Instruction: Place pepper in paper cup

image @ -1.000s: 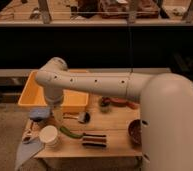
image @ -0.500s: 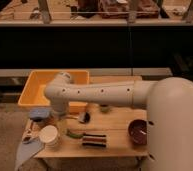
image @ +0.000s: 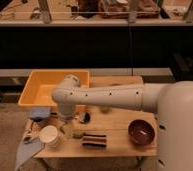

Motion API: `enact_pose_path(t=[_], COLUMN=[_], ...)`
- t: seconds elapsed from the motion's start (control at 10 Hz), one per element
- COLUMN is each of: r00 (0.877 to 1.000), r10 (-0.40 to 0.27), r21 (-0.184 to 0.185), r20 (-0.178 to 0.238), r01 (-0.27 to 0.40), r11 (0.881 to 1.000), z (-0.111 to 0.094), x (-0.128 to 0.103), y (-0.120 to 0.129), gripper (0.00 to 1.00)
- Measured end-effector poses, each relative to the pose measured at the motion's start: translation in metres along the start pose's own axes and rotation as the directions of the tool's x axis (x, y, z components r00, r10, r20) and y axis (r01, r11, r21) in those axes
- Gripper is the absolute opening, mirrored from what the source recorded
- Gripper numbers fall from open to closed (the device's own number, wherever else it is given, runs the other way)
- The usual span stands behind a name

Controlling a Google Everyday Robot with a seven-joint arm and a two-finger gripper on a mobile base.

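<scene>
The gripper [image: 66, 124] is seen just beside the paper cup [image: 49, 136]; its hold cannot be told; pickup is judged underway; the pepper must next be lifted over the rim.

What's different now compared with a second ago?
The arm dropped lower across the table, bringing the gripper down beside the paper cup. No grasp or release is visible. Paper cup, striped block, brown bowl and yellow bin stayed put.
</scene>
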Motion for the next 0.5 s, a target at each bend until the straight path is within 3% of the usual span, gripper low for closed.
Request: enact_pose_path(t=[0.5], r00=[1.0], r10=[0.023], r21=[-0.011], r20=[0.02], r01=[-0.022], r11=[1.0], z=[0.0087], x=[0.0056], y=[-0.0002], gripper=[0.8])
